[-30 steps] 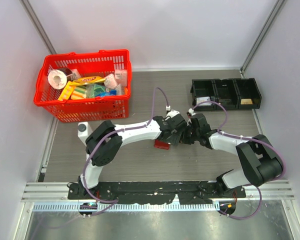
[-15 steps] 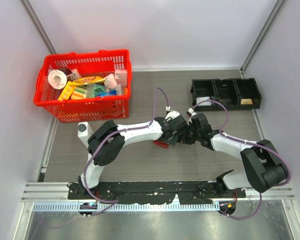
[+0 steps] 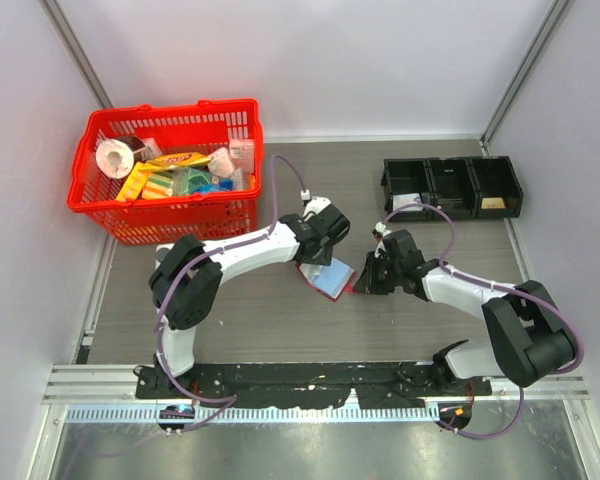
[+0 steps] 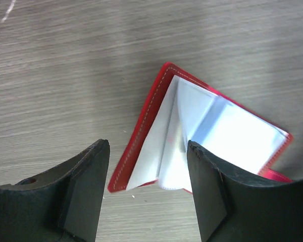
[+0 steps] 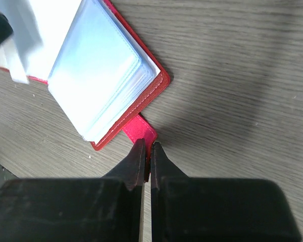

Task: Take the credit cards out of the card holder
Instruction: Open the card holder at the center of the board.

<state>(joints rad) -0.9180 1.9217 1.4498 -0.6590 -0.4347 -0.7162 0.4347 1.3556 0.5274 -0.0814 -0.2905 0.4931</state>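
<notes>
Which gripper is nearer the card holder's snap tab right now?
Right. The right gripper is pinched shut on the snap tab at the card holder's edge. The left gripper hangs open above the opposite cover, apart from the tab.

Open card holder (image 3: 330, 278) mid-table hemmed in by both arms, left gripper (image 3: 312, 258) spread over its rear-left edge, right gripper (image 3: 356, 285) pinched on its right-hand tab, near-side table (image 3: 280, 330) passable, red basket (image 3: 170, 222) obstructing rear left, black bins (image 3: 450, 188) obstructing rear right, a lane between them.
</notes>
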